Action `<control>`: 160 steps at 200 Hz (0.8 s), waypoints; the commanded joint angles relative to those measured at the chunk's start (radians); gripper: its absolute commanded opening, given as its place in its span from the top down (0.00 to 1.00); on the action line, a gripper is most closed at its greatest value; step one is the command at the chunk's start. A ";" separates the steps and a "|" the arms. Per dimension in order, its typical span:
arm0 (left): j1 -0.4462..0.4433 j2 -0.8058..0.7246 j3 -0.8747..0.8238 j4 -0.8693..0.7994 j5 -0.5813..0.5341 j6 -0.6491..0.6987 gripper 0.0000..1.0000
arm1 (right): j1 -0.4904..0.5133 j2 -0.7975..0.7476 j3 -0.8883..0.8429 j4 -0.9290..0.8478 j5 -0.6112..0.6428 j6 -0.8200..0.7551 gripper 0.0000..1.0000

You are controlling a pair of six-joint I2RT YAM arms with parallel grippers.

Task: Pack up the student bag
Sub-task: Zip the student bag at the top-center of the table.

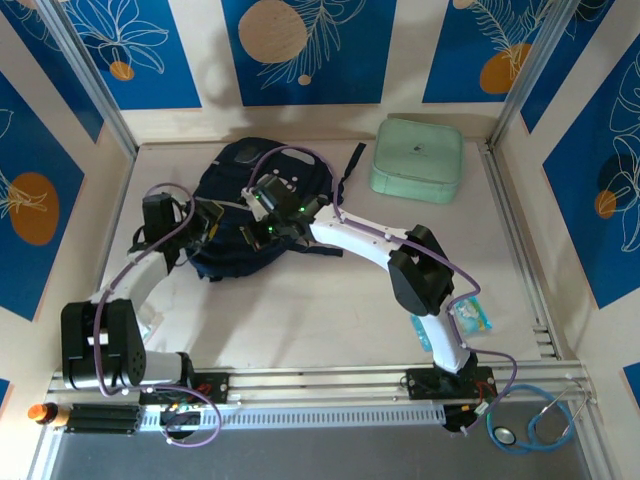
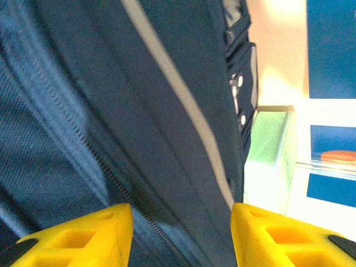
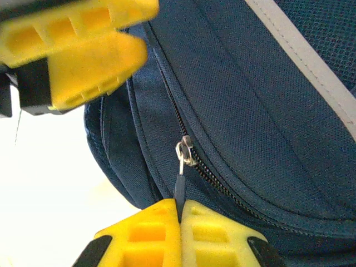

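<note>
Table [image 1: 300, 320]: pale top, both arms reaching in from the near edge over the student bag.
Student bag [image 1: 232, 165]: dark navy, and it lay toward the far left-centre of the table. The stretch of zip seen from the right wrist looked shut.
Mint-green case [image 1: 416, 158]: sat at the far right, near the bag, with neither arm on it.
Left gripper [image 2: 182, 222]: fingers stood wide apart over the fabric and a zip line, and I could not see them gripping anything. To my eye it ought to pin the cloth close by the slider so the bag would not drag.
Right gripper [image 3: 181, 214]: pinched tight on the zip pull. I judged the step to be opening the bag. The draw should follow the curve of the track, low and steady, not lift away from it.
Zip pull [image 3: 180, 183]: a thin dark tab that hung from a silver slider [image 3: 186, 150]. Only its end sat between the pads, so a jerk might slip it free.
</note>
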 commanded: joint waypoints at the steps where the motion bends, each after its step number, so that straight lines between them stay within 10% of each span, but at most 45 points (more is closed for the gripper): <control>1: -0.019 -0.002 -0.033 0.005 -0.055 -0.054 0.51 | 0.017 -0.003 0.037 0.042 -0.071 0.013 1.00; 71: -0.040 0.114 -0.001 0.148 -0.004 -0.098 0.68 | 0.020 -0.022 -0.016 0.058 -0.075 0.026 1.00; 120: -0.040 0.124 0.021 0.139 0.001 -0.075 1.00 | 0.002 -0.106 -0.187 0.075 0.111 0.064 1.00; 160: -0.040 0.108 0.026 0.113 0.005 -0.050 1.00 | 0.006 -0.140 -0.240 0.033 0.326 0.053 1.00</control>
